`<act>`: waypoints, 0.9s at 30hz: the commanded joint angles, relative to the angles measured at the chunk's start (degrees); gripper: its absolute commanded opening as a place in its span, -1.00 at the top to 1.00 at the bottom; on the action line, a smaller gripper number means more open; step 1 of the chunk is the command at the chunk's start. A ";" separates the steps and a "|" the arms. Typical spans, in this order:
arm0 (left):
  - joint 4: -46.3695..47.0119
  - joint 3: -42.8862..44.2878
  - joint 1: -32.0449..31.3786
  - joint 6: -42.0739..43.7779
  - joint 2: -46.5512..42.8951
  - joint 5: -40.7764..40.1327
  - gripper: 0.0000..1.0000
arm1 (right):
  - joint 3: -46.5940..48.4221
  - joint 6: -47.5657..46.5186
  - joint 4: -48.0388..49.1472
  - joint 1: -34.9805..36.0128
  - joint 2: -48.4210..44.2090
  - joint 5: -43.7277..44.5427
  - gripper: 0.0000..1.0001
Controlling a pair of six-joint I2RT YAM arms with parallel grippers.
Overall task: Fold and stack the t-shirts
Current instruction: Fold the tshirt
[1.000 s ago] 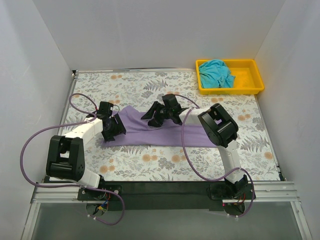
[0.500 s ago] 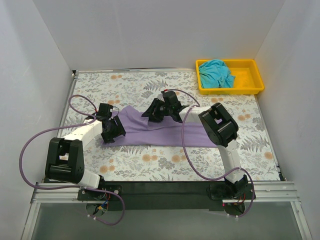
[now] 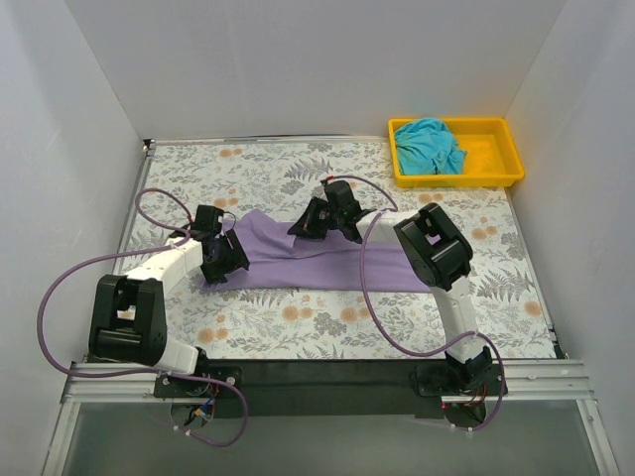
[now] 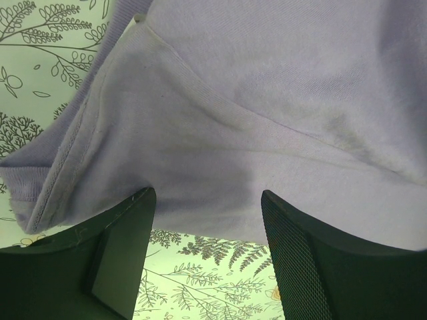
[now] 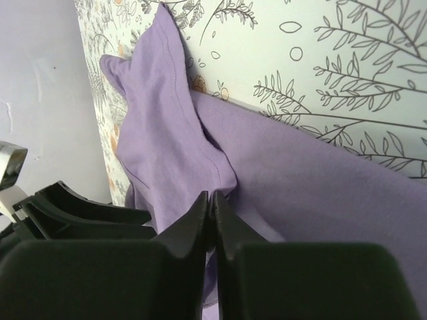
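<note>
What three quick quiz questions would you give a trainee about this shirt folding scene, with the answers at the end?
1. True or false: the teal shirt lies bunched in the yellow tray.
2. The right pincer is: A) open above bare table; B) shut on the purple shirt; C) gripping the tray rim.
3. Fill in: the left pincer stands ____ over the purple shirt's edge.

Key: 1 true; 2 B; 3 open.
</note>
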 commanded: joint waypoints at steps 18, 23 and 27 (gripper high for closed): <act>-0.14 -0.36 -0.12 -0.56 -2.51 0.23 -0.21 | 11.50 -29.71 -5.24 -0.19 -2.26 1.25 0.97; -1.10 2.44 -0.12 -1.44 -2.78 0.85 -0.21 | 10.53 -32.19 -9.02 -0.27 -1.57 2.14 0.97; -2.86 8.24 -0.12 -1.44 -2.87 0.23 -0.21 | 9.13 -31.32 -10.43 -0.27 0.02 0.03 0.89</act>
